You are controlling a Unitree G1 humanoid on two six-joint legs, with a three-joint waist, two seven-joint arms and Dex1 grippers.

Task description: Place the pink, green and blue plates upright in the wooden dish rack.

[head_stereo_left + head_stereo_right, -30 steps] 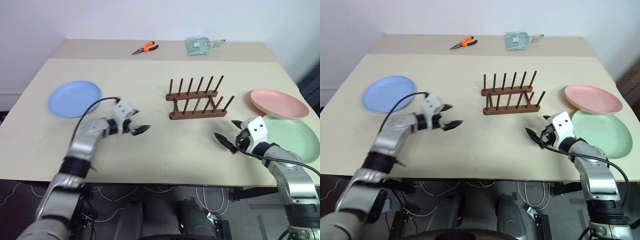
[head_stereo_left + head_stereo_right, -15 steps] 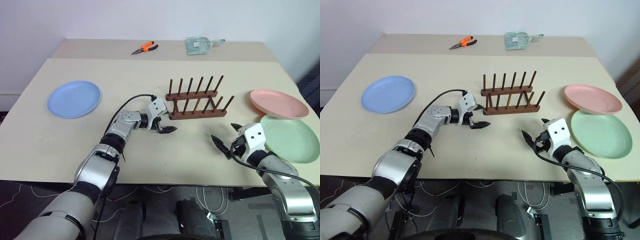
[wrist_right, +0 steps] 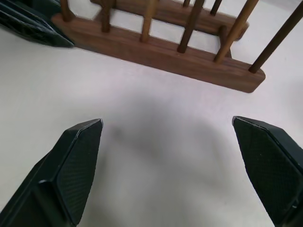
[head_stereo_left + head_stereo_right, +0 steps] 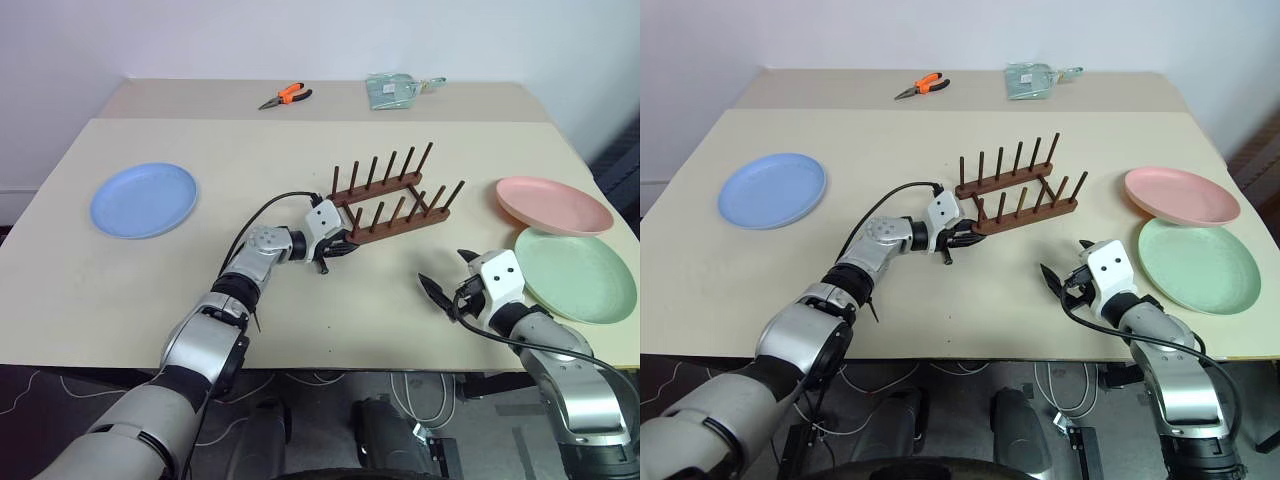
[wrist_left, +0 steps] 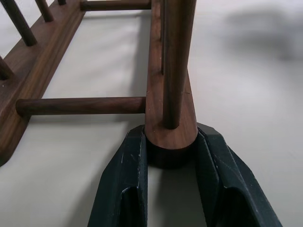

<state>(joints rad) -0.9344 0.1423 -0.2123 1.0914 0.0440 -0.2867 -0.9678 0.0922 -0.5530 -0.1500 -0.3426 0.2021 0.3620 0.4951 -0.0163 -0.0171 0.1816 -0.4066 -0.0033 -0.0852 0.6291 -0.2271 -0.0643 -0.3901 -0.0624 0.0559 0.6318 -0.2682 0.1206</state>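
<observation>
A pale beige table (image 4: pixel 300 310) fills the scene, its near edge closest to the robot, with a plain white wall (image 4: pixel 300 40) behind it.

Nearest, the right gripper (image 4: pixel 447 279) hovers just above the bare tabletop with its two black fingers spread wide and nothing between them. The left gripper (image 4: pixel 335 251) reaches toward the middle of the table and its fingers (image 5: pixel 128 179) pinch the rounded end of one base rail of the wooden dish rack (image 4: pixel 392 205) — the wrist view shows both pads pressed against the rail's sides. The one rack sits near the table's centre, angled, its two rows of upright pegs empty of plates.

Three plates lie flat on the table, none in the rack. On the robot's right the green plate (image 4: pixel 575 276) sits nearer, and the pink plate (image 4: pixel 553 205) lies just beyond it, its rim overlapping the green one's edge. The blue plate (image 4: pixel 143 199) lies alone well apart, on the left side.

Farthest back — near the wall — lie one pair of orange-handled pliers (image 4: pixel 285 96) and one small clear packet (image 4: pixel 398 89).
</observation>
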